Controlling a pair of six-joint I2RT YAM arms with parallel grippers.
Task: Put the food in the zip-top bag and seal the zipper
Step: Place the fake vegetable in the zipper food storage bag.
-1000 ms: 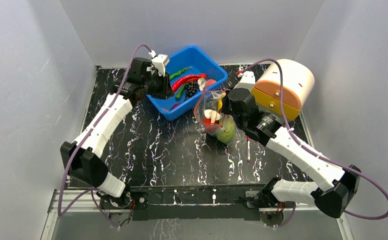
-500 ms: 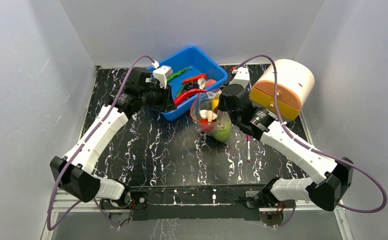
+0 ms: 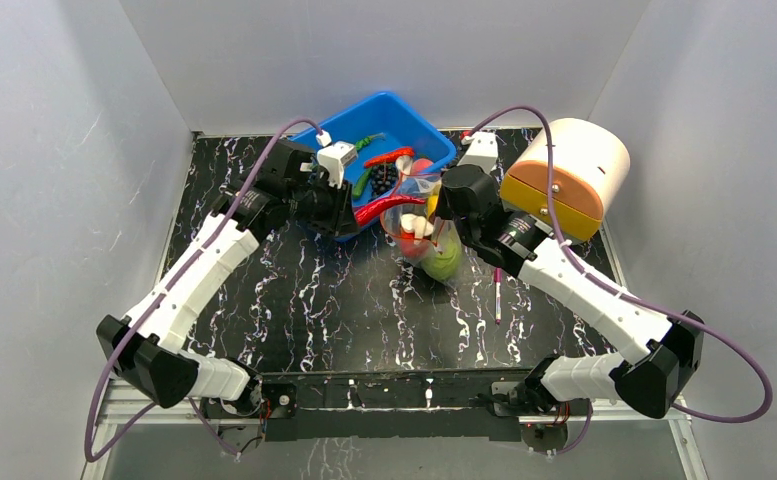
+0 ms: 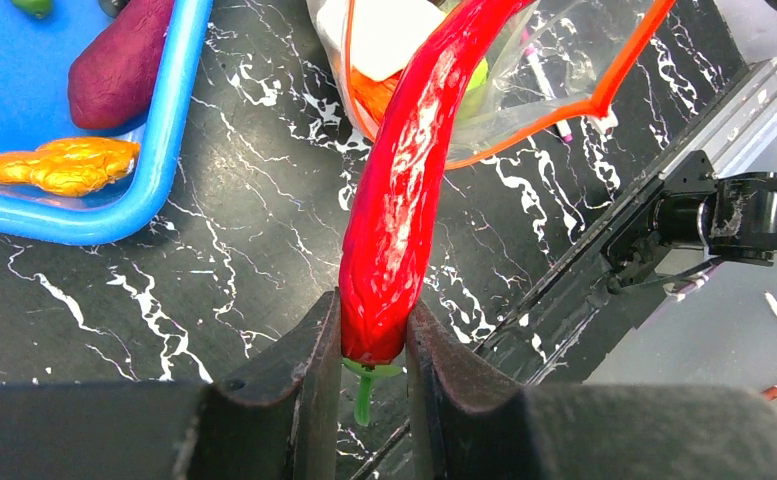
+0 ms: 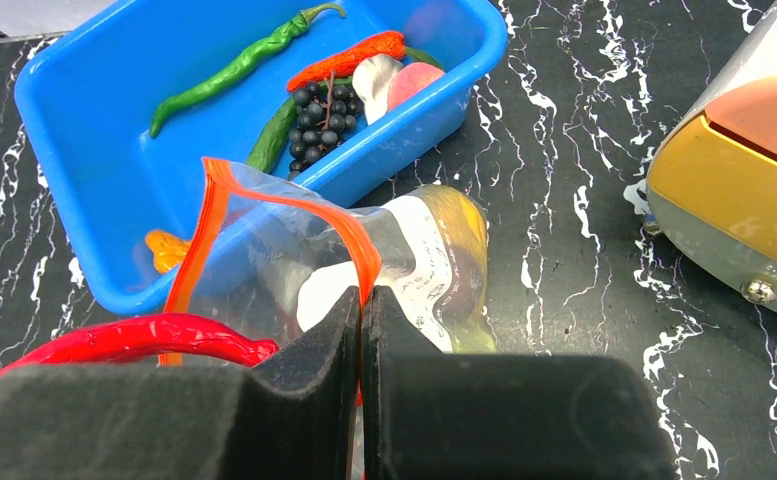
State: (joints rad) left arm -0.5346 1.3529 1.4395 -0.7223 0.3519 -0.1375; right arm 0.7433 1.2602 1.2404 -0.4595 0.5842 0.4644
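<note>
My left gripper (image 4: 374, 345) is shut on the stem end of a long red toy chili (image 4: 414, 180); in the top view the left gripper (image 3: 352, 213) holds the chili (image 3: 384, 207) with its tip at the bag's mouth. The clear zip-top bag (image 3: 426, 232) stands open and holds a white piece, a yellow piece and a green melon (image 3: 446, 262). My right gripper (image 5: 362, 330) is shut on the bag's red-orange zipper strip (image 5: 294, 205) and holds the mouth up. The chili tip (image 5: 164, 340) shows beside the bag in the right wrist view.
A blue tub (image 3: 419, 128) behind the bag holds a green chili (image 5: 234, 68), an orange-red chili (image 5: 349, 55), black grapes (image 5: 326, 108), a purple piece (image 4: 119, 60) and an orange piece (image 4: 59, 165). A cream and orange cylinder (image 3: 574, 172) stands at the right. A pink-capped pen (image 3: 497, 295) lies on the table.
My left gripper has carried the red chili out of the tub and toward the front, up to the bag's mouth. My right gripper with the bag has shifted slightly left.
</note>
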